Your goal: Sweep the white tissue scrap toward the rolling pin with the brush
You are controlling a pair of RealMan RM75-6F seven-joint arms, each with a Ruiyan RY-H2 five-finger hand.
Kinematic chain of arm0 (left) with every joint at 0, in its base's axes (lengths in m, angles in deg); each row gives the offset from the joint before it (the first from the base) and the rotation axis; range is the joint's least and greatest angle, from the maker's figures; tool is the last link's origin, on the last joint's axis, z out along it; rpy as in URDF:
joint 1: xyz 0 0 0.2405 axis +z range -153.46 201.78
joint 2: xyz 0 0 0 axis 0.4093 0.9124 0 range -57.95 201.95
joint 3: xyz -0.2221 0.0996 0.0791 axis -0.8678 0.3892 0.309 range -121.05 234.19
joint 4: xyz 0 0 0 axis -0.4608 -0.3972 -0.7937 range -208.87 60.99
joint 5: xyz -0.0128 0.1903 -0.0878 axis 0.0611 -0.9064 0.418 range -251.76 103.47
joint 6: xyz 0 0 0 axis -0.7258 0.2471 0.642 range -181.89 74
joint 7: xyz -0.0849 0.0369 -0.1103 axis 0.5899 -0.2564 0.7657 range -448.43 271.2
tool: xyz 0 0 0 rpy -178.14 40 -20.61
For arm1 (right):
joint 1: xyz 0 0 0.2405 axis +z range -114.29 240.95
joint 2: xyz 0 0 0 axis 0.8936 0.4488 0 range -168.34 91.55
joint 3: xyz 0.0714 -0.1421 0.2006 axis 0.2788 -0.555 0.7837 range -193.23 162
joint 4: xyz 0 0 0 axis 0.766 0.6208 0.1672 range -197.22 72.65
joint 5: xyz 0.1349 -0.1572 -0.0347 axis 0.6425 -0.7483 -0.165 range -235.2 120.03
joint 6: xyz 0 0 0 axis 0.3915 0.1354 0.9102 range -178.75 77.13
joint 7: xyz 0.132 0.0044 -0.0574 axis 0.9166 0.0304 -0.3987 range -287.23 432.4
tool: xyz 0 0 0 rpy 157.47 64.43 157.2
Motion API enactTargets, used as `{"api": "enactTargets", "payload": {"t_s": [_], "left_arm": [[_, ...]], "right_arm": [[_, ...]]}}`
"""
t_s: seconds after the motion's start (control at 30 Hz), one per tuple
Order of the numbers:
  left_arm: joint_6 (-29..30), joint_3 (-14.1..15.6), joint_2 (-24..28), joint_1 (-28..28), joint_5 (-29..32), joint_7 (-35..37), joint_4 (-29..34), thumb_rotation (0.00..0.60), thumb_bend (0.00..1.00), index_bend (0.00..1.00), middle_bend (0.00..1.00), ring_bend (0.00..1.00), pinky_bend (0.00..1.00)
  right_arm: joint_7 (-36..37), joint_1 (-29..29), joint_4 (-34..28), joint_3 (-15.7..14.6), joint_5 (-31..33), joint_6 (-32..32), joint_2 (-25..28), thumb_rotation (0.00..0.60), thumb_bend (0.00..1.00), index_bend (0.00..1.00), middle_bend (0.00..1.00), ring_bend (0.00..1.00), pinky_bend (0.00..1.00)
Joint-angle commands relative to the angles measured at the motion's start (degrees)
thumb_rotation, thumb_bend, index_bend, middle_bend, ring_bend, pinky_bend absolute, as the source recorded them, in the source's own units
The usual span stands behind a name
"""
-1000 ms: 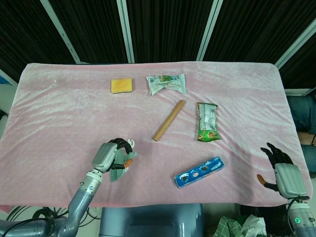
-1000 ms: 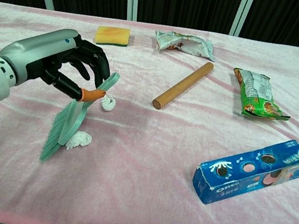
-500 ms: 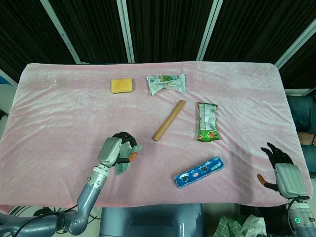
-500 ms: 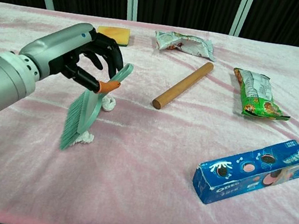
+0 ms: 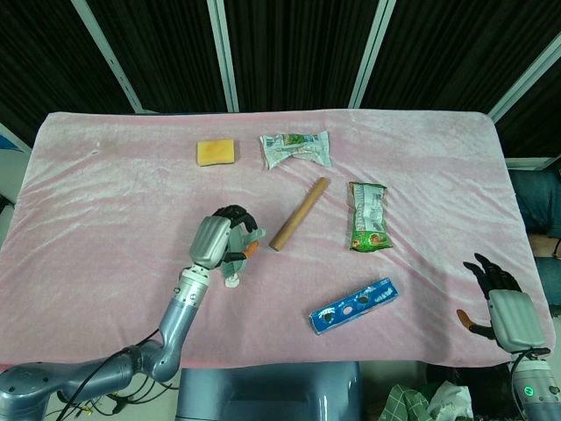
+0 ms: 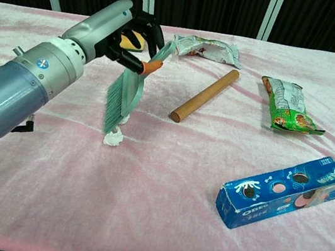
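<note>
My left hand grips a green brush by its handle, bristles pointing down onto the pink cloth. A white tissue scrap lies right at the bristle tips. A second small scrap sits just behind the brush. The wooden rolling pin lies diagonally, a short way to the right of the brush. My right hand hovers near the table's front right corner, fingers spread and holding nothing.
A yellow sponge and a white-green packet lie at the back. A green snack bag lies right of the pin. A blue Oreo box lies front right.
My left hand has carried the brush right and away from me, toward the rolling pin. The near tissue scrap has slid along with the bristles. The right hand has stayed still.
</note>
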State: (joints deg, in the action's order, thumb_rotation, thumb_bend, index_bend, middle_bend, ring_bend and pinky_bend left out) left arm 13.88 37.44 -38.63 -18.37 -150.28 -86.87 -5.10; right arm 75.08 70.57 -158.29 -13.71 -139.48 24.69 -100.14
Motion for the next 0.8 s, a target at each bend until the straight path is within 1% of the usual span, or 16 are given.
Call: {"api": "enactTargets", "payload": {"t_s": [0.03,0.13,0.2,0.27,0.33,0.4,0.47,0.67,0.7,0.8], "left_arm": [[3.5,-3.2,-3.3,-3.5,-3.2,3.6,-6.1,0.6,0.39,0.66,0.67,0.26,0.29],[6.1,-5.6,-4.3,-5.6,-4.4,5.8,-8.4,0.6,0.39,0.66,0.67,0.26,0.29],[7.0,-7.0,-4.1,-6.4,-4.5,6.6,-8.4,0.6,0.39,0.66,0.67,0.26,0.29],[7.8,-7.5,-3.3,-6.6,-4.7,6.7,-7.6,0.6,0.39,0.66,0.68,0.26,0.29],[8.4,-7.4,-2.4,-6.3,-5.0,6.2,-6.8,0.6,0.39,0.67,0.69,0.26,0.29],[8.0,-6.8,-0.9,-5.4,-4.5,5.4,-4.9,0.6,0.39,0.67,0.69,0.26,0.28],[6.5,-5.7,1.3,-4.0,-3.1,3.8,-1.7,0.6,0.39,0.68,0.69,0.26,0.28],[-1.7,-1.2,10.4,0.3,3.3,-4.8,11.3,0.6,0.39,0.67,0.69,0.27,0.28],[-3.7,-0.3,12.3,0.8,4.5,-5.4,13.6,0.6,0.39,0.67,0.69,0.27,0.28],[-8.6,1.3,16.5,1.5,7.2,-5.1,17.8,0.6,0.39,0.67,0.69,0.27,0.28]], "right_arm": [[0.1,0.0,0.0,-0.1,-0.1,-0.1,0.0,0.6,0.2,0.18,0.05,0.1,0.16],[0.1,0.1,0.0,-0.1,-0.2,-0.1,0.0,0.6,0.2,0.18,0.05,0.1,0.16],[0.1,0.1,0.0,-0.1,-0.2,-0.2,0.0,0.6,0.2,0.18,0.05,0.1,0.16],[0.0,0.0,0.0,-0.1,-0.2,-0.1,0.0,0.6,0.2,0.18,0.05,0.1,0.16],[0.0,0.0,-0.1,-0.1,-0.1,-0.1,0.0,0.6,0.2,0.18,0.05,0.1,0.16],[0.0,0.0,-0.1,-0.1,-0.1,-0.1,0.0,0.6,0.2,0.18,0.05,0.1,0.16],[-0.1,0.1,-0.1,-0.1,-0.2,-0.1,0.0,0.6,0.2,0.18,0.05,0.1,0.16],[-0.4,0.0,-0.2,-0.1,-0.1,-0.1,0.0,0.6,0.2,0.18,0.05,0.1,0.16],[-0.4,0.0,-0.2,-0.2,-0.1,-0.1,0.0,0.6,0.2,0.18,0.05,0.1,0.16],[-0.3,0.0,-0.2,-0.2,-0.1,-0.2,0.0,0.6,0.2,0.18,0.05,0.1,0.16]]}}
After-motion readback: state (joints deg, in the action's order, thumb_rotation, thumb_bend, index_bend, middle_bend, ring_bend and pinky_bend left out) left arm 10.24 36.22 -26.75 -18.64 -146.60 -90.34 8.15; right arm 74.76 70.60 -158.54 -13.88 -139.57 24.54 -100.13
